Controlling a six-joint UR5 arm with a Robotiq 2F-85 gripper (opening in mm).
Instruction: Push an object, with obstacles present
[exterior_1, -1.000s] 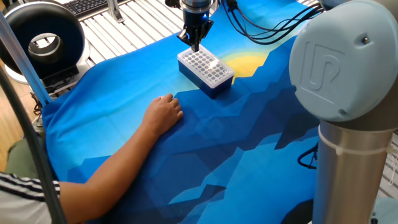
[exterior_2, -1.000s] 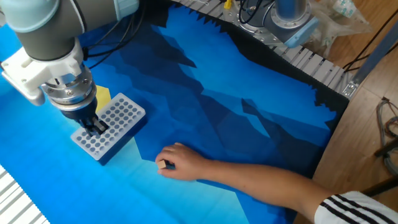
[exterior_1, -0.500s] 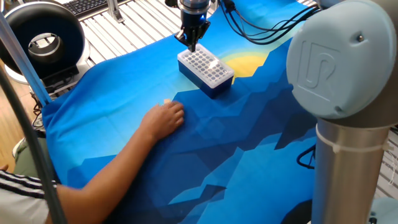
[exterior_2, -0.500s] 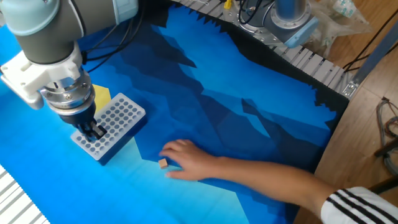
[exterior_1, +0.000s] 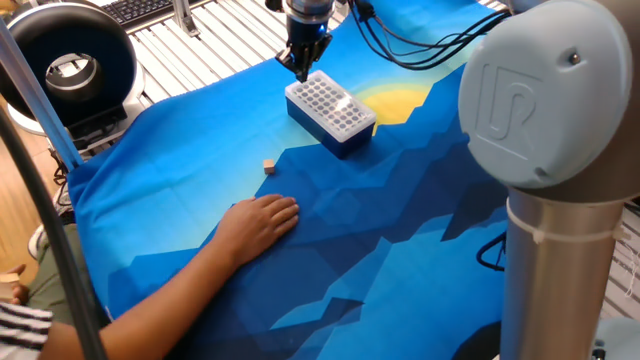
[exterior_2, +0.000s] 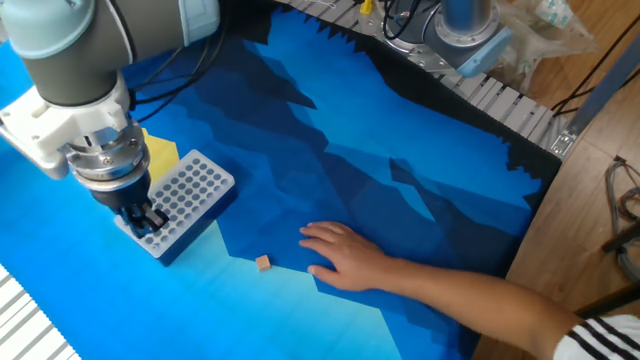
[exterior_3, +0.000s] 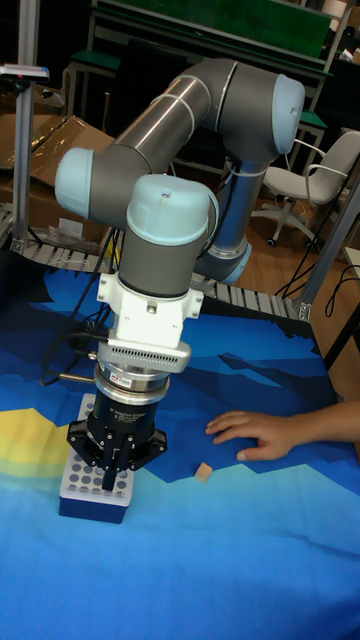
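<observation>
The object, a tiny tan wooden cube (exterior_1: 269, 166) (exterior_2: 262, 262) (exterior_3: 203, 473), lies alone on the blue cloth, touching nothing. The obstacle is a box (exterior_1: 330, 112) (exterior_2: 180, 200) (exterior_3: 95, 490) with dark blue sides and a white top full of holes. My gripper (exterior_1: 304, 68) (exterior_2: 150, 217) (exterior_3: 112, 478) hangs point-down at the box's far end, fingers shut with nothing between them. It is well away from the cube, with the box lying between them.
A person's hand (exterior_1: 262, 222) (exterior_2: 345, 262) (exterior_3: 265, 432) rests flat on the cloth a short way from the cube, forearm stretching off the table edge. A yellow patch (exterior_1: 395, 100) is printed on the cloth beside the box. Black cables (exterior_1: 420, 50) trail behind the gripper.
The person's hand has uncovered the cube and pulled back, leaving it on the cloth. My gripper has drifted slightly along the box toward its end.
</observation>
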